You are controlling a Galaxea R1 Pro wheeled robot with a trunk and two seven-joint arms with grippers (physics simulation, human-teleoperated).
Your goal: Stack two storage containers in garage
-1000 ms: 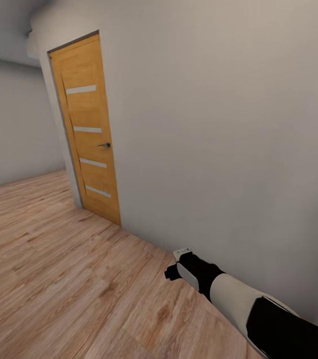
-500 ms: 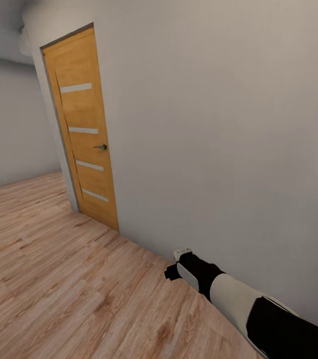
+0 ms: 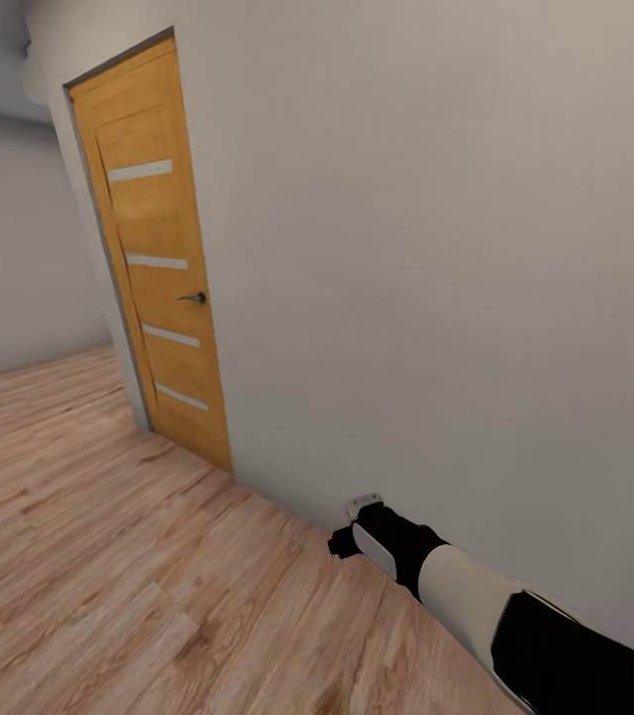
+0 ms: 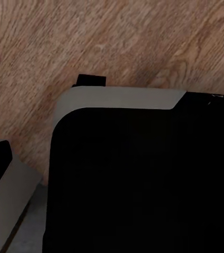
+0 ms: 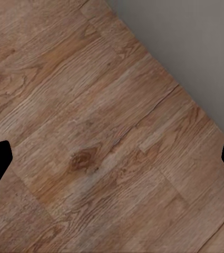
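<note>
One shut door [image 3: 153,253], wall [image 3: 436,248] alongside.

floor [image 3: 108,556]: matt grained wood planks; door [image 3: 153,268]: smooth orange wood; wall [image 3: 436,248]: matt plain grey

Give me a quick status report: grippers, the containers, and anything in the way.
Right gripper open and empty, fingers wide over the wood floor. Left gripper state unclear. No containers in sight. Grey wall close on the right, closed wooden door ahead.
</note>
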